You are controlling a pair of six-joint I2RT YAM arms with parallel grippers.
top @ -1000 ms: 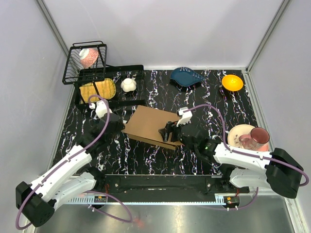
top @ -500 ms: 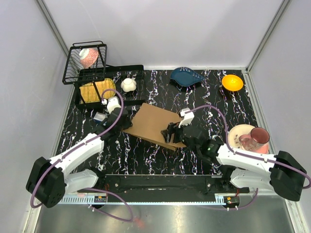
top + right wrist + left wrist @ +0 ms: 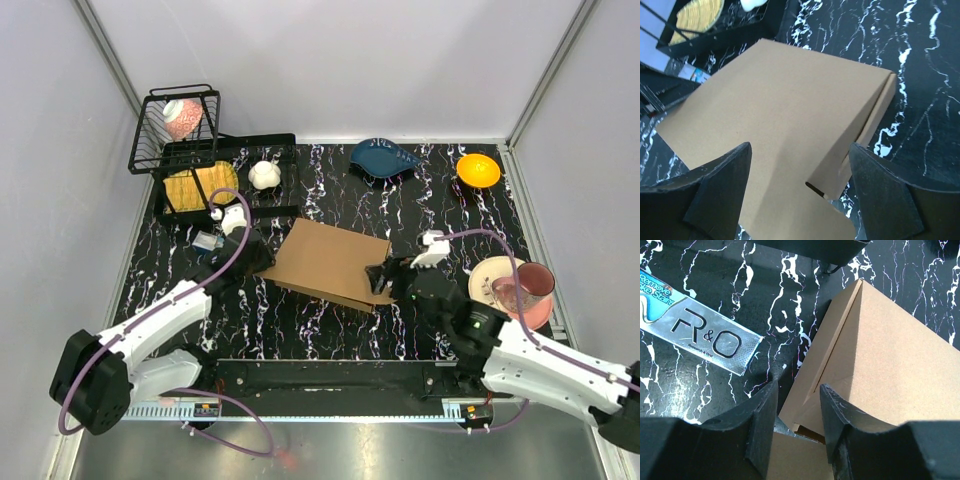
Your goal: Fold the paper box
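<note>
Paper box (image 3: pixel 328 262), long axis left-right

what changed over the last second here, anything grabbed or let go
The left pincer swung in from the left to the left corner of the paper box, and that corner now sits between its fingers; a firm grip can't be confirmed. The right pincer drew back rightward to the box's right end and opened wider. The box shifted slightly right. The blue dish and orange bowl stayed put.
</note>
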